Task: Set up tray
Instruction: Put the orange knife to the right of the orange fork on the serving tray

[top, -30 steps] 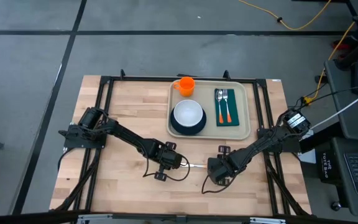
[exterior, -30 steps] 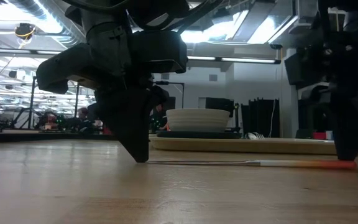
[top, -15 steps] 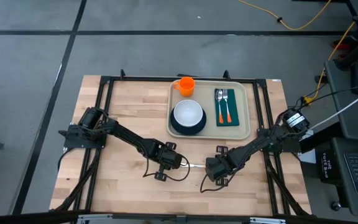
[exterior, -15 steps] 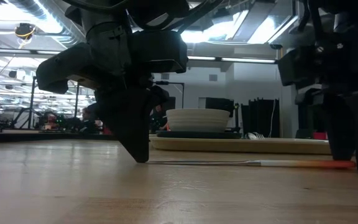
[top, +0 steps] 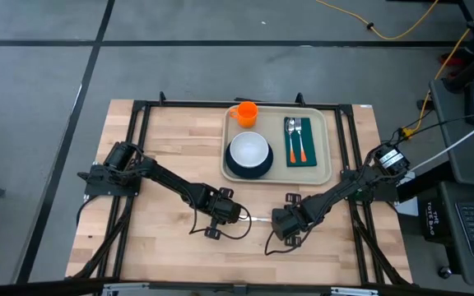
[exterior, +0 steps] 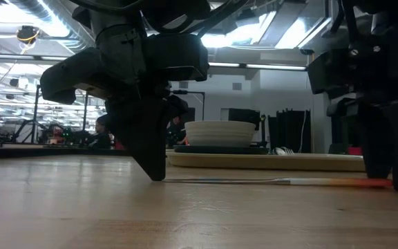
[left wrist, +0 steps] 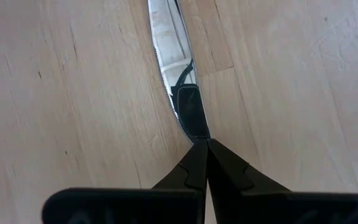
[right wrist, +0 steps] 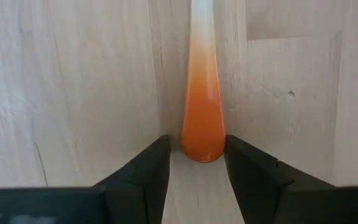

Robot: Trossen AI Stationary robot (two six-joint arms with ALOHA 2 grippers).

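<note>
The right hand (right wrist: 194,165) stands spread around the knife (right wrist: 202,118) handle; the clenched left hand (left wrist: 202,163) pins the blade. Close squarely on the handle.

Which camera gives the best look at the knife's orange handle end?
The right wrist view: the orange handle fills the middle, its end between the open right gripper fingers. The low view shows only an orange sliver lying on the table. The high view hides it under the gripper. The left wrist view shows only blade.
</note>
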